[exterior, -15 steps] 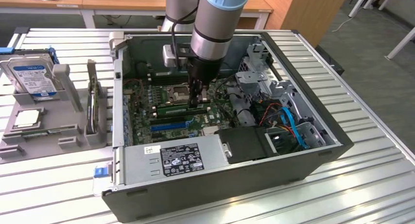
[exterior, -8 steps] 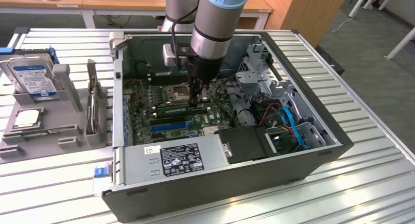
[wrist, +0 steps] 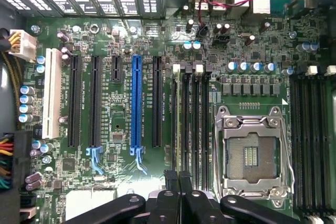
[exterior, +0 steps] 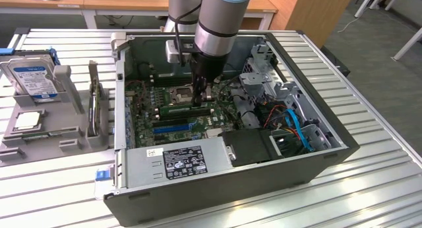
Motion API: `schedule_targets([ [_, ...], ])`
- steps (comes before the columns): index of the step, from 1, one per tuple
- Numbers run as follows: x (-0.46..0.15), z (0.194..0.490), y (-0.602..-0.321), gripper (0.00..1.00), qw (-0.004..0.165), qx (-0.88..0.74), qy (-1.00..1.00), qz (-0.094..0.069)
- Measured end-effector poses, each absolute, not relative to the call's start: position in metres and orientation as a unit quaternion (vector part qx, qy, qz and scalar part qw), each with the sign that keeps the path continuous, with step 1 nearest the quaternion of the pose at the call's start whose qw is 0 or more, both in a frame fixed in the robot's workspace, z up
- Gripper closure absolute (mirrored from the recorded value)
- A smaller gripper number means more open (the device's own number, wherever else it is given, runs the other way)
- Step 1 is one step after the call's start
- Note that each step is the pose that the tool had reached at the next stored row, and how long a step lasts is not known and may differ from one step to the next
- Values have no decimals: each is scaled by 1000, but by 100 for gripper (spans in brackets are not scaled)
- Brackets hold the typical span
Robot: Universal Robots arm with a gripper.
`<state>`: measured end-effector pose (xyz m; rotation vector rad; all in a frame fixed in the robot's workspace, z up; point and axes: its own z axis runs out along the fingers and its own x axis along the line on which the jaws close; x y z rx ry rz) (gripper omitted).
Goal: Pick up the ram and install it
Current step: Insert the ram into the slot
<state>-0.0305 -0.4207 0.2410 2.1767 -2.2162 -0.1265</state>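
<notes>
Ram point(exterior: 187, 110) upright on motherboard point(wrist: 119, 124), closed fingers point(wrist: 185, 183) over one end.

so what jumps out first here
The big grey robot arm reaching straight down into the open computer case on the slatted table grabs the eye first. Up close, the bright blue slot stands out on the green board, with the empty chip socket nearby and the shut claw over the black memory slots between them.
</notes>
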Motion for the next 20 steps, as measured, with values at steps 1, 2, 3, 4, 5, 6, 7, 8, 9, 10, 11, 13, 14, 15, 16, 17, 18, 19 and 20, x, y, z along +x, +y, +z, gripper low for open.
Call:
schedule_targets([
  [1, -30, 242, -421, 89, 16, 700, -713, -41],
  [2, -30, 242, -421, 89, 16, 700, -713, -41],
  [3, -30, 242, -421, 89, 16, 700, -713, -41],
  [4, -30, 242, -421, 89, 16, 700, -713, -41],
  [5, -30, 242, -421, 89, 16, 700, -713, -41],
  [6, -30, 242, -421, 89, 17, 700, -713, -42],
  [7, -29, 242, -421, 89, 18, 700, -713, -43],
  [8, -29, 242, -421, 89, 19, 699, -713, -44],
  [9, -28, 242, -421, 89, 20, 699, -714, -44],
  [10, -28, 242, -421, 89, 20, 698, -715, -45],
  [11, -27, 242, -421, 89, 21, 697, -715, -45],
  [13, -27, 242, -421, 89, 21, 695, -717, -46],
  [14, -27, 242, -421, 89, 21, 694, -718, -46],
  [15, -27, 241, -421, 89, 21, 692, -720, -46],
  [16, -27, 241, -421, 89, 21, 691, -721, -46],
  [17, -27, 241, -421, 89, 21, 689, -723, -46],
  [18, -27, 241, -421, 89, 21, 688, -724, -46],
  [19, -27, 241, -421, 89, 21, 688, -724, -46],
  [20, -27, 241, -421, 89, 21, 688, -724, -46],
])
